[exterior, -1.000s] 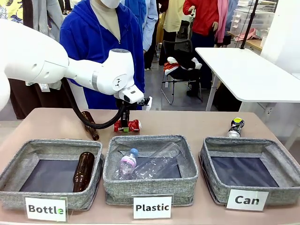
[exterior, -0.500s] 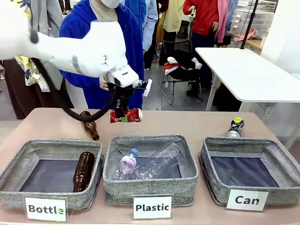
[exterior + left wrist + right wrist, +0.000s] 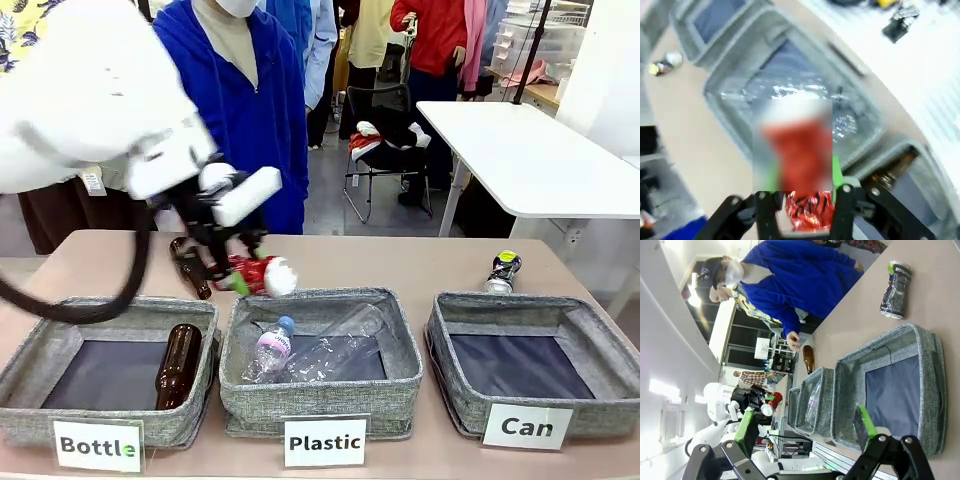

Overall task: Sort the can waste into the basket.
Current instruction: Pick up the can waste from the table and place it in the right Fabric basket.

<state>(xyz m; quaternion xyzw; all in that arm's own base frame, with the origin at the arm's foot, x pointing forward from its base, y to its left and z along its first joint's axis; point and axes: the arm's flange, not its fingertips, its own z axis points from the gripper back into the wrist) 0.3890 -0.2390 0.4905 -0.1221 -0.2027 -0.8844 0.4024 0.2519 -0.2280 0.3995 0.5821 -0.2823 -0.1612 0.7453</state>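
Red can (image 3: 256, 272) pinched aloft in left gripper (image 3: 240, 280); right gripper (image 3: 806, 429) spread wide, empty

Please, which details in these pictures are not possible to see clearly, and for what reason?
- Red can: print unreadable; motion blur in front view, and a blurred patch covers it in left wrist view.
- Left tool: fingers smeared in front view.
- Brown bottle on the table: partly hidden behind the left arm, front view.
- Black can: print too small, front view.
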